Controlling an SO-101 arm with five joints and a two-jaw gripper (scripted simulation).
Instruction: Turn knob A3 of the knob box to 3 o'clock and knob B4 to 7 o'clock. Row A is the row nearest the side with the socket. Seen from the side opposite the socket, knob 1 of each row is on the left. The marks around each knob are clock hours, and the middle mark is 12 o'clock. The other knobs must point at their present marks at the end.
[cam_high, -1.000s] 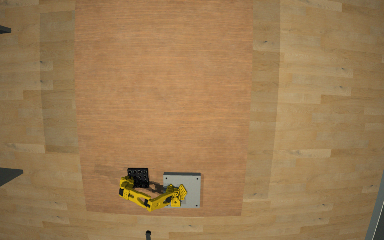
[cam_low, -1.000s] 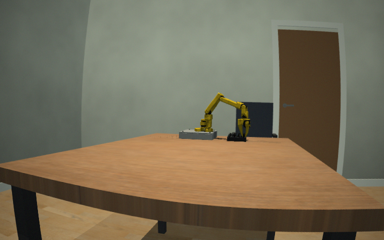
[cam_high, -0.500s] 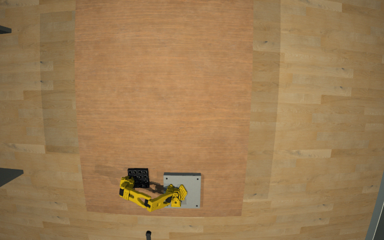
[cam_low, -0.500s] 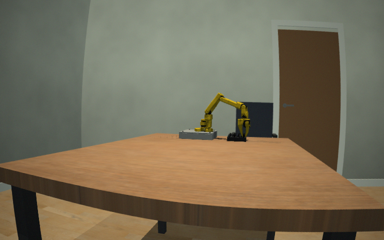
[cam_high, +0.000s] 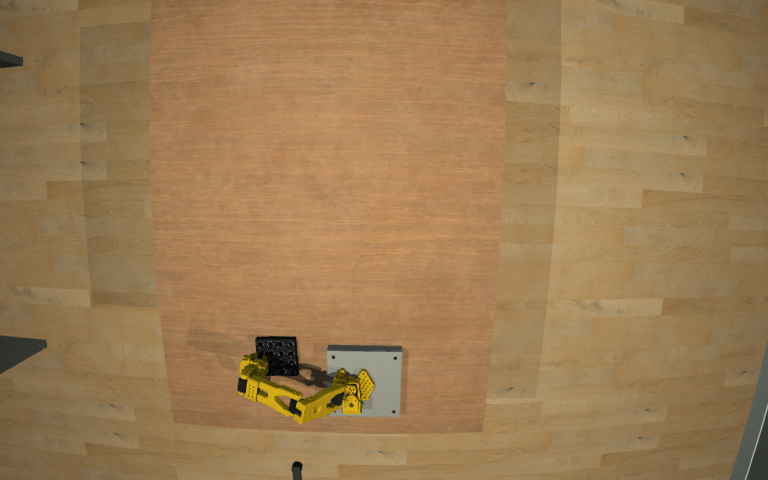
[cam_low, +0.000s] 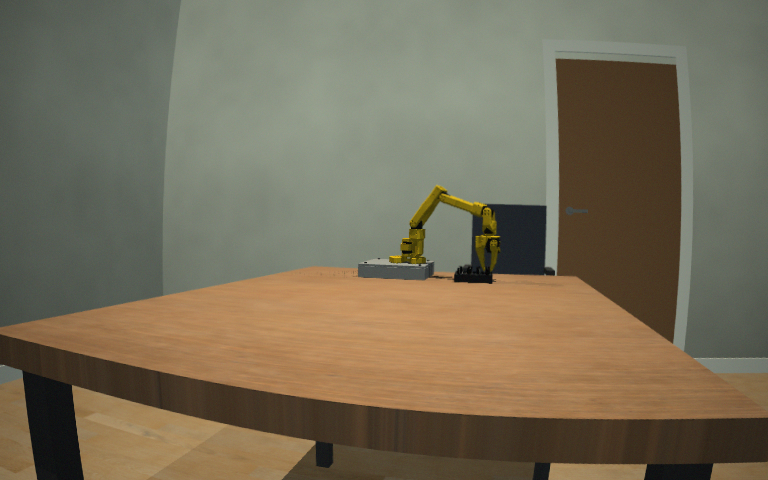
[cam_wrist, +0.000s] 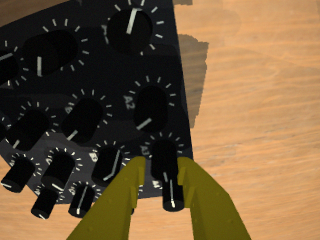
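The black rectangular knob box (cam_high: 276, 340) (cam_low: 474, 279) (cam_wrist: 157, 60) lies flat on the brown wooden desk (cam_high: 328, 198) (cam_low: 368, 350) (cam_wrist: 260, 100). In the top view it is near the desk's lower left corner, closer to the bottom edge than to the top one; in the exterior view it sits by the far edge, toward the right corner. Its black knobs stand upright, with white pointer lines and small white marks around them. Beyond knob A2 (cam_wrist: 151, 102), a rounded black knob, comes knob A3 (cam_wrist: 164, 150), a black upright one; its short white line shows low between the fingers in the wrist view. Knob B4 cannot be picked out for certain.

The yellow two-fingered gripper (cam_high: 254, 363) (cam_low: 488, 270) (cam_wrist: 161, 167) points down over the box. Its jaws stand slightly apart, nearly closed, one on each side of knob A3. Whether they grip it or merely flank it, I cannot tell. The yellow jointed arm (cam_high: 277, 396) (cam_low: 461, 203) reaches over from the flat grey base box (cam_high: 390, 379) (cam_low: 390, 271), beside the knob box and near the same desk edge.
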